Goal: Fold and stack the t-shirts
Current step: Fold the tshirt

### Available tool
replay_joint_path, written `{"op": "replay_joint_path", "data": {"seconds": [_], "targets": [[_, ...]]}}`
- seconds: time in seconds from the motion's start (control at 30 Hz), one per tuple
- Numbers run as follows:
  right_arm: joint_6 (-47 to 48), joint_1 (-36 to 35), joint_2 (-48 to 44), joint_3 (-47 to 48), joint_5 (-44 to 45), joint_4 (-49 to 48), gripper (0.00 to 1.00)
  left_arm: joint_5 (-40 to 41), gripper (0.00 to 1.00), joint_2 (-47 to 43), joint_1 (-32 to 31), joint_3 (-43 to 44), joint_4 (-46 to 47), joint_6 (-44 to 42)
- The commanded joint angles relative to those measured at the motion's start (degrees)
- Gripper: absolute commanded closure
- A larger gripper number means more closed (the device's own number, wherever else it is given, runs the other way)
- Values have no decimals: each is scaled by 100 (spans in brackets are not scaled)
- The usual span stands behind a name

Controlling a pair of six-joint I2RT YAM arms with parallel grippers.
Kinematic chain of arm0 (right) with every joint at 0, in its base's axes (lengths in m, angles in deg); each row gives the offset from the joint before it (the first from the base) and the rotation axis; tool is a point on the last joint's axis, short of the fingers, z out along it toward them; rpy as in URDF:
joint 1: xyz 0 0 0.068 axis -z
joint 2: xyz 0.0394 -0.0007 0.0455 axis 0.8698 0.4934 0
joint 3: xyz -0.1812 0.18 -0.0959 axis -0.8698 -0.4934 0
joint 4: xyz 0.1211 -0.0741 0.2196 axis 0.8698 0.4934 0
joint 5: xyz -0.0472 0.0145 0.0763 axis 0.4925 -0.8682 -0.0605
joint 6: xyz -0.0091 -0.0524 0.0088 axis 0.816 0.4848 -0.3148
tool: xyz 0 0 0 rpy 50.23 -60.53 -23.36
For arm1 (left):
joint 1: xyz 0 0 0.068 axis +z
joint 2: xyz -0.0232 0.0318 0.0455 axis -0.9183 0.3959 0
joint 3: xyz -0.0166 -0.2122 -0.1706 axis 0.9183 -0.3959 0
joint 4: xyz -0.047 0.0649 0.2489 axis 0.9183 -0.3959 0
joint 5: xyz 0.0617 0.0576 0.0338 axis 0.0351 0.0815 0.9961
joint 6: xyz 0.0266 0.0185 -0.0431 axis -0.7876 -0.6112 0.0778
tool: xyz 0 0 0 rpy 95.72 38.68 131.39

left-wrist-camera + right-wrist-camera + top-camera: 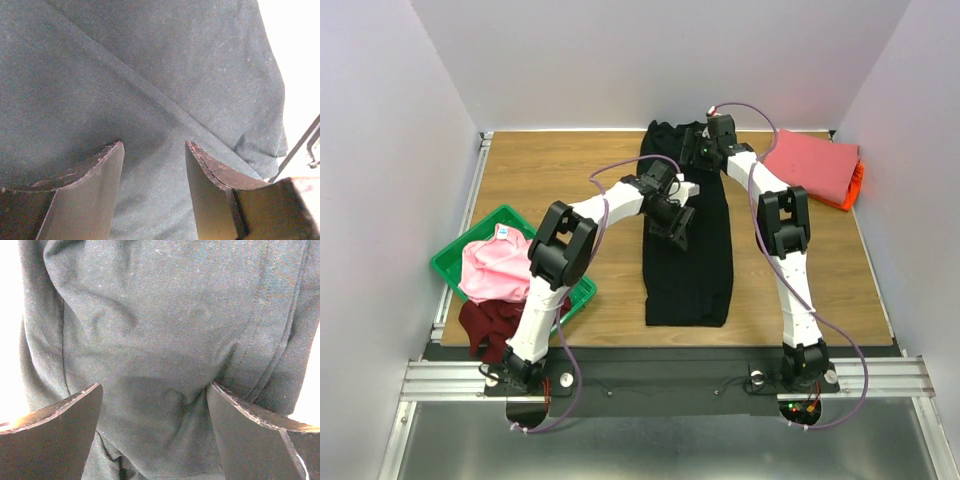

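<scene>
At about 8 o'clock on the table (570, 170), the green tray (455, 262) holds a light pink tee (492, 268). A maroon tee (488, 322) spills over its 6 o'clock edge. The black tee (695, 270) lies in the centre as a long strip running from 12 to 6. The left gripper (154, 150) hangs over its middle, fingers apart with nothing between them. The right gripper (155, 390) is over the strip's 12 o'clock end, spread wide, with cloth filling the gap behind its fingers. At 2 o'clock a folded coral-pink tee (810, 165) rests on an orange tee (857, 185).
</scene>
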Motion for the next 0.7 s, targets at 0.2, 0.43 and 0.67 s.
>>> {"op": "replay_joint_path", "data": {"seconds": [0.2, 0.43, 0.67], "targets": [[391, -44, -1609, -594, 191, 308, 9, 1595, 29, -895, -3, 1163, 261, 613], [234, -53, -4149, -2912, 535, 614, 8, 1878, 26, -1422, 94, 639, -380, 394], [-407, -413, -6004, -5357, 631, 2099, 10, 2247, 26, -1958, 94, -514, -1056, 156]]}}
